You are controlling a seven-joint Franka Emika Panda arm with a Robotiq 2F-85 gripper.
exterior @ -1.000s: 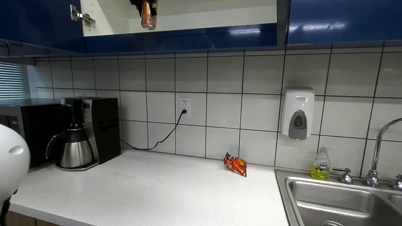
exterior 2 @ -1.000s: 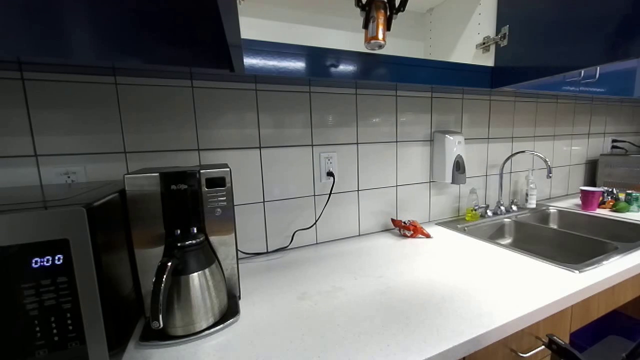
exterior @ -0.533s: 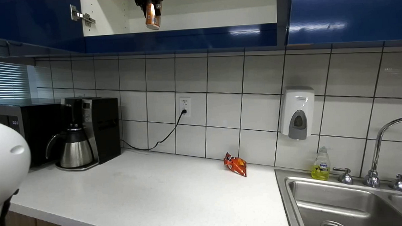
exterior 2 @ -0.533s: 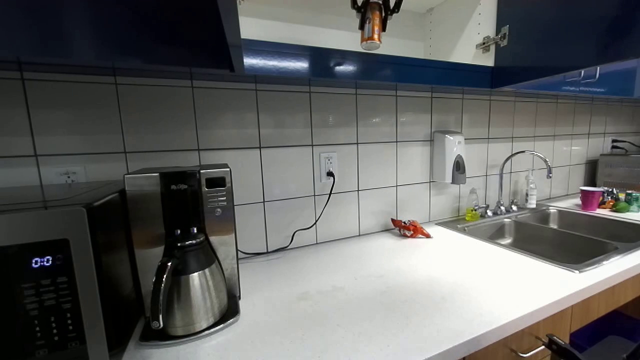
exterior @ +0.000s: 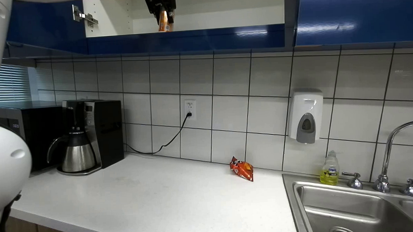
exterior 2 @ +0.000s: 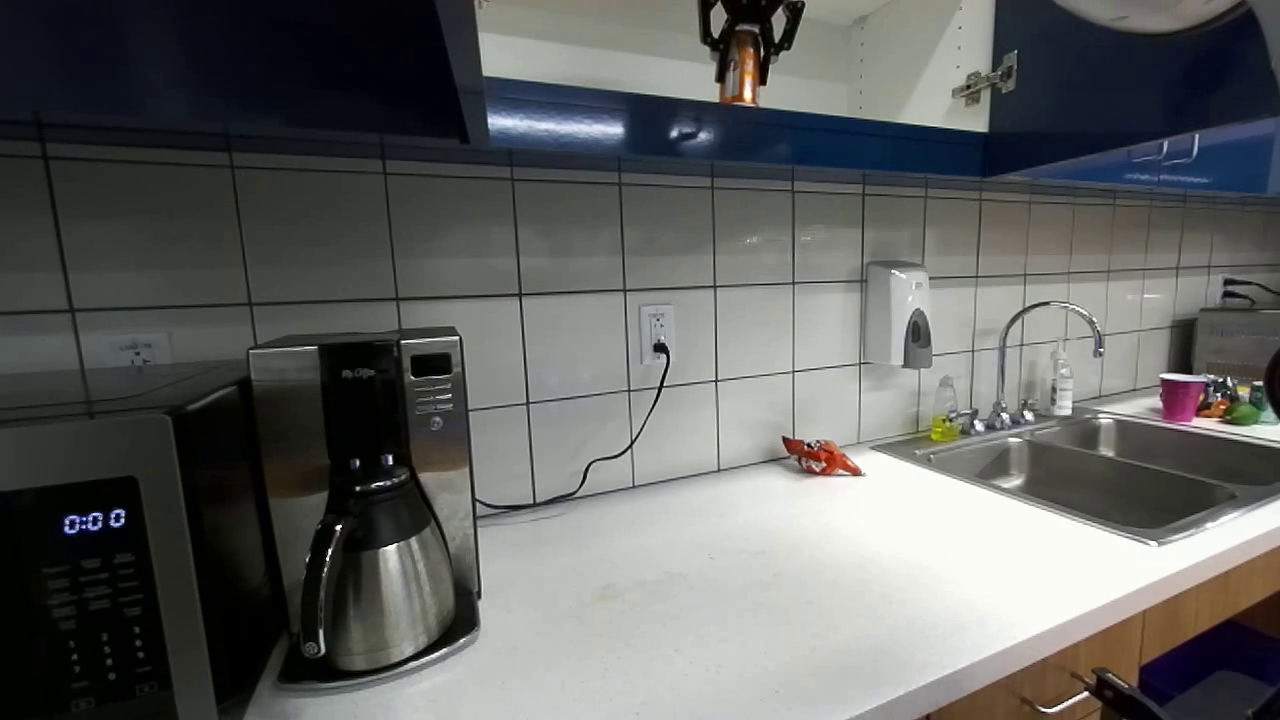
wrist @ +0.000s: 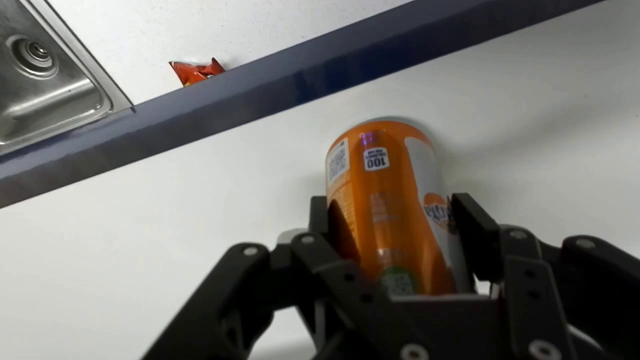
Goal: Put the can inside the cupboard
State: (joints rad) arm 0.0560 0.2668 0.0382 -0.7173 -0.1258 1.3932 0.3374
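The orange can (exterior: 165,25) is inside the open cupboard (exterior: 220,12), upright or slightly tilted. In both exterior views its lower end is hidden behind the blue front rail; it also shows in an exterior view (exterior 2: 741,70). My gripper (exterior: 165,20) points down from above, its fingers on both sides of the can. In the wrist view the gripper (wrist: 389,207) is shut on the can (wrist: 382,185), and the can's far end is at or very near the whitish cupboard floor (wrist: 200,240). Whether it bears on the floor is hard to tell.
The cupboard's blue front rail (exterior: 197,40) stands up before its floor. An open blue door (exterior: 45,29) with a hinge (exterior: 84,17) is at its side. Below are the counter (exterior: 161,200), a red wrapper (exterior: 242,168), a coffee maker (exterior 2: 370,500) and a sink (exterior 2: 1100,470).
My gripper and the can have moved lower and deeper into the cupboard. The can's bottom, visible before, is now behind the front rail. More of the white arm shows.
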